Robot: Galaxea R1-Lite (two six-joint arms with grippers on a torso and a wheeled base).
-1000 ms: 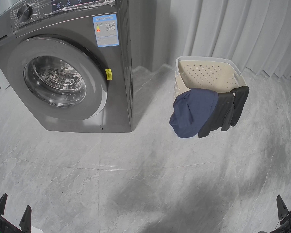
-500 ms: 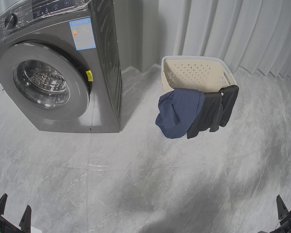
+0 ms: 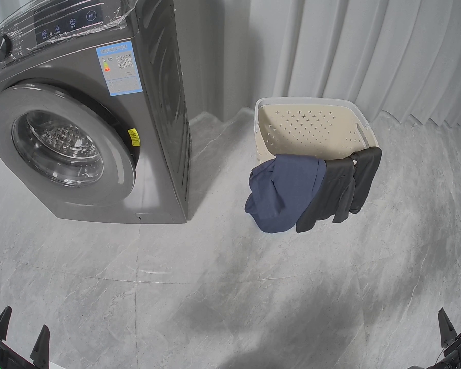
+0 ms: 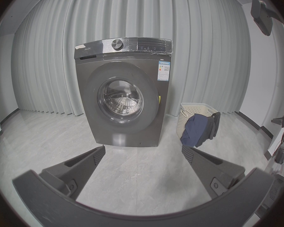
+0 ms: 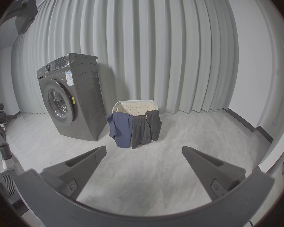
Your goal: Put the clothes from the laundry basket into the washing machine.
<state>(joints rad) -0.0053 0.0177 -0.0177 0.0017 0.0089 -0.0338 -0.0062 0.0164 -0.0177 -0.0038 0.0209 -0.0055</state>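
A cream laundry basket (image 3: 312,124) stands on the floor before the curtain, right of the grey washing machine (image 3: 87,114), whose round door (image 3: 61,147) is closed. A navy garment (image 3: 281,190) and a black garment (image 3: 343,183) hang over the basket's front rim. The basket (image 4: 192,109) (image 5: 134,106) and machine (image 4: 126,92) (image 5: 72,95) also show in both wrist views. My left gripper (image 3: 20,331) (image 4: 142,155) is open low at the left, far from the basket. My right gripper (image 3: 458,319) (image 5: 143,155) is open low at the right, holding nothing.
A white pleated curtain (image 3: 353,42) runs along the back wall. Bare grey tiled floor (image 3: 230,293) lies between me and both the machine and the basket. A dark baseboard (image 5: 246,123) lines the right wall.
The head camera has shifted: machine and basket sit further left and lower in the picture than a second ago. Both grippers have moved a little way at the same height, still open.
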